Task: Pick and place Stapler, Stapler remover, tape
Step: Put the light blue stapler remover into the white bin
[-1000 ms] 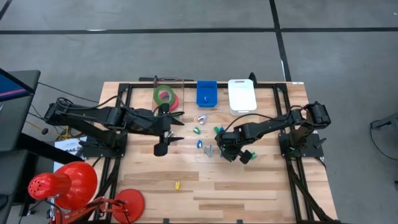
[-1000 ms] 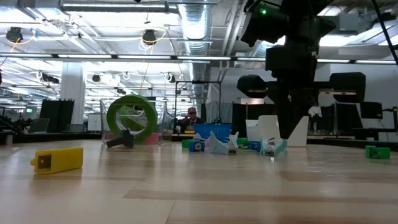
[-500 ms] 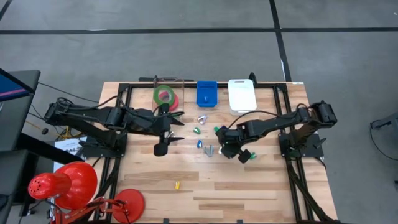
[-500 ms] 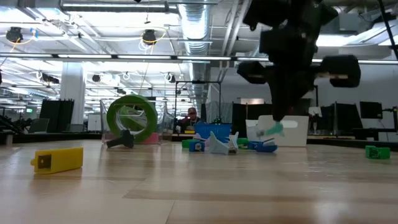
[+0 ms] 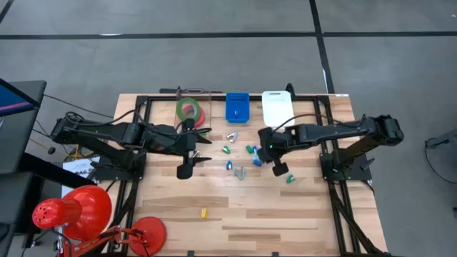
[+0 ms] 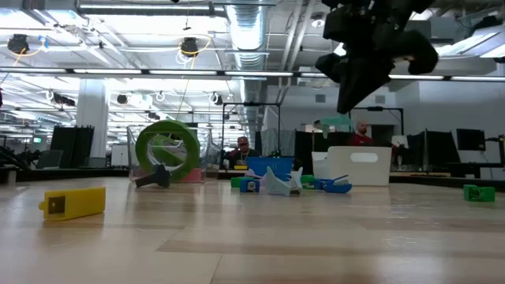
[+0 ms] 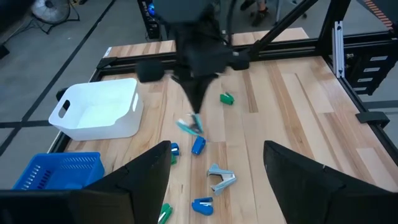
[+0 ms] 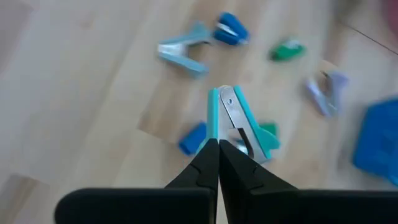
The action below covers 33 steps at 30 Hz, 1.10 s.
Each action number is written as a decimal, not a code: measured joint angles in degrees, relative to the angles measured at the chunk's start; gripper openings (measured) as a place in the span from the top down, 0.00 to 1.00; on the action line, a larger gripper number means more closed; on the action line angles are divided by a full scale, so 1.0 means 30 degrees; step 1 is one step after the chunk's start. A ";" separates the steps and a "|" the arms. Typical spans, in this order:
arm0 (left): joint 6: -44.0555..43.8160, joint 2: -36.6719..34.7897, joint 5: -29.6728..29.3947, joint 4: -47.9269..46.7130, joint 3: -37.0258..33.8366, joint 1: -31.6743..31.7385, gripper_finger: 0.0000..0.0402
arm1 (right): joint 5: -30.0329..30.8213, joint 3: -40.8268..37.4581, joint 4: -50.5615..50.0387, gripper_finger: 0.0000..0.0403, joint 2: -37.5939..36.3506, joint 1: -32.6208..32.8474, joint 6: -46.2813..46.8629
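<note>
Blurred by motion in the right wrist view: small items on the tabletop (image 8: 74,93); blue basket (image 8: 376,140) cut by edge.

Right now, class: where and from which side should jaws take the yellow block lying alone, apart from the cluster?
I'd grip the yellow block across its short width, at mid-length, coming straight down. It lies flat with bare wood all round, and its long sides look parallel, which should suit closing jaws.
</note>
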 joint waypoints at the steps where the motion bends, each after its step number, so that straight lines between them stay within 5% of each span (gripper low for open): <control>1: 0.0000 0.0000 0.0000 0.0000 0.0000 0.0000 0.39 | 0.0016 0.0000 -0.0085 1.00 -0.0214 -0.0316 0.0143; 25: 0.0190 0.0000 0.0000 0.0291 0.0000 0.0000 0.39 | 0.1641 -0.0007 -0.0625 1.00 -0.1571 -1.1319 0.0447; 33: 0.0154 0.0000 0.0000 0.0419 0.0000 0.0000 0.39 | 0.1478 -0.0007 -0.0609 1.00 -0.1571 -1.3366 0.0315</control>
